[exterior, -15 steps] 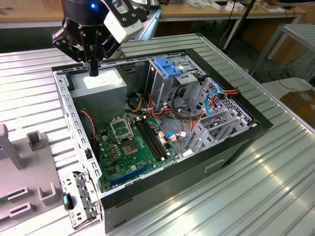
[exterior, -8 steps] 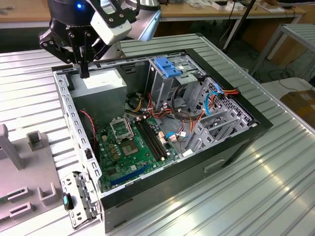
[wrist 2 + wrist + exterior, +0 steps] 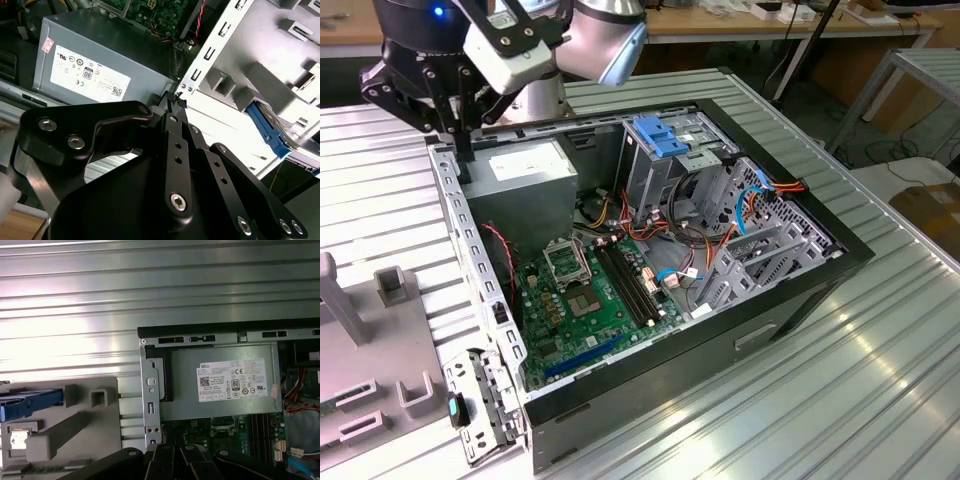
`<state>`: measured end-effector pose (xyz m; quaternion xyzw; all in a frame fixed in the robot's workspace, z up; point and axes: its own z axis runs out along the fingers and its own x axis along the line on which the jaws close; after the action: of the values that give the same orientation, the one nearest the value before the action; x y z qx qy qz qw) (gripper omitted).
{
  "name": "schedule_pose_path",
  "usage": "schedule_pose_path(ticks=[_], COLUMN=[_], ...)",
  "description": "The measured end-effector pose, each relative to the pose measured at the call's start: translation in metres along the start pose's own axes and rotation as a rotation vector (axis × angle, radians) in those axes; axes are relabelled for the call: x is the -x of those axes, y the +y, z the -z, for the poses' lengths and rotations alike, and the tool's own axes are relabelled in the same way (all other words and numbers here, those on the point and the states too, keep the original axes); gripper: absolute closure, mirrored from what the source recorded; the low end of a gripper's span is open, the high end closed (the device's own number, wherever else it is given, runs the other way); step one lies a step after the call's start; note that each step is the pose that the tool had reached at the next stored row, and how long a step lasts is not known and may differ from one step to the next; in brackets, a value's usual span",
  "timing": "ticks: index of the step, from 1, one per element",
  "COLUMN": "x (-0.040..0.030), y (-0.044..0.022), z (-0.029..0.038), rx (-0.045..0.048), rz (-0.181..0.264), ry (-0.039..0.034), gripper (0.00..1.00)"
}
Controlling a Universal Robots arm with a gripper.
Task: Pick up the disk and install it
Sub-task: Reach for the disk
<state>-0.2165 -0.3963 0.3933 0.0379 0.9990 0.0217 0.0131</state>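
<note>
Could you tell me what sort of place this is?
Probably a robotics lab workbench: a robot arm works at an open computer case on a ribbed metal table, with cluttered desks behind.

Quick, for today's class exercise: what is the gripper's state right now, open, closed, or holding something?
Gripper: closed, holding nothing.

A ribbed silver metal surface [image 3: 840,380] spreads across the scene, bright light glaring off its ridges. A long wooden bench [image 3: 720,25] runs along the back. At the exterior view's right stand a grey metal-framed table [image 3: 925,70] and a brown cardboard box [image 3: 930,205], with cables [image 3: 898,160] trailing on the floor [image 3: 875,125].
</note>
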Motion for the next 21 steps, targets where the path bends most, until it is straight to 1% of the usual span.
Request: schedule_pose_path(ticks=[1, 2, 6, 8, 10, 11, 13, 17, 18, 19, 20, 21], x=[-0.0022, -0.006, -0.0143, -0.025, -0.0316, -0.0367, -0.043, -0.0518, -0.0554, -0.0604, -0.0631, -0.0675], y=[0.0003, 0.0011, 0.0024, 0.0041, 0.0057, 0.0069, 0.0082, 0.01, 0.0111, 0.0129, 0.0139, 0.0153], z=[0.0, 0.0001, 0.0002, 0.0004, 0.0005, 0.0006, 0.0007, 0.0008, 0.0008, 0.0009, 0.0009, 0.001], rx=[0.0, 0.0, 0.0, 0.0, 0.0, 0.0, 0.0, 0.0, 0.0, 0.0, 0.0001, 0.0], rz=[0.0, 0.0, 0.0, 0.0, 0.0, 0.0, 0.0, 0.0, 0.0, 0.0, 0.0, 0.0], ry=[0.0, 0.0, 0.0, -0.0001, 0.0, 0.0, 0.0, 0.0, -0.0001, 0.0, -0.0001, 0.0], gripper=[0.89, 0.89, 0.89, 0.89, 0.89, 0.89, 0.89, 0.89, 0.89, 0.89, 0.89, 0.89])
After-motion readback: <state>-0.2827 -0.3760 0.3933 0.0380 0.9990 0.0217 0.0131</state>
